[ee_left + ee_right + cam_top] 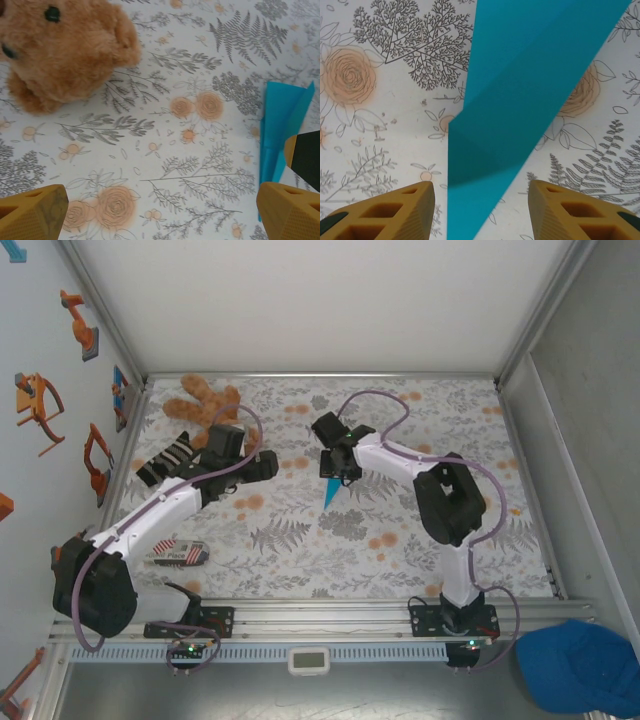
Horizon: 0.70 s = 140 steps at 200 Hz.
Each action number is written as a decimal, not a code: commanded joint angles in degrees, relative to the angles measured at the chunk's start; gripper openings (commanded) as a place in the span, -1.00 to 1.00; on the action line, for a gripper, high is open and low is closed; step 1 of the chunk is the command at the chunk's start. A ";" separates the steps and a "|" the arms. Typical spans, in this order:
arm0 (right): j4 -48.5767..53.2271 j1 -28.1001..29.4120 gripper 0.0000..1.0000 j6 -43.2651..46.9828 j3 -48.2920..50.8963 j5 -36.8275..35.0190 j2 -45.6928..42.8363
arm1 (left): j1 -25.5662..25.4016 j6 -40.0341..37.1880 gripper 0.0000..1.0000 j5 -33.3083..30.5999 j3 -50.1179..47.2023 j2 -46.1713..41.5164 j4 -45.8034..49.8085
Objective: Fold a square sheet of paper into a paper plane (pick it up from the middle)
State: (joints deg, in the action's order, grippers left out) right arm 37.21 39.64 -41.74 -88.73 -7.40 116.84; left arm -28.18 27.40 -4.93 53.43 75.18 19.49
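Observation:
The square sheet of paper lies folded into a cyan paper plane on the floral tablecloth near the table's middle, its sharp tip toward the near edge. My right gripper hovers over its wide end. In the right wrist view the paper plane lies flat between the yellow fingers, which stand apart and touch nothing; the right gripper is half open. My left gripper sits to the plane's left, and this gripper is wide open over bare cloth. The paper plane lies just past its right finger.
A brown teddy bear lies at the back left, close to the left gripper, with a black-and-white striped item beside it. A small flag-patterned pouch rests near the left arm's base. A blue cap lies off the table, front right.

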 commanded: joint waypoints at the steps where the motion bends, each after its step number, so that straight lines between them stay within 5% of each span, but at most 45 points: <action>1: 4.17 0.35 0.03 -5.36 -4.05 -6.78 2.39 | 0.30 -1.64 0.92 -1.14 -0.94 -0.95 0.75; 62: 8.58 0.37 -0.03 -7.27 -6.95 -12.22 4.90 | 0.34 -0.34 0.93 0.95 -1.23 1.19 -1.47; 140: 8.52 0.28 -0.54 -9.23 -4.74 -13.92 3.52 | 0.32 0.21 0.93 2.38 -0.26 3.28 -1.90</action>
State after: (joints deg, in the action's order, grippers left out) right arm 44.29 39.99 -49.34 -94.02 -18.79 121.49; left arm -28.08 27.35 -3.64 52.38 77.82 18.41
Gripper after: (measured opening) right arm 0.273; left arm 0.964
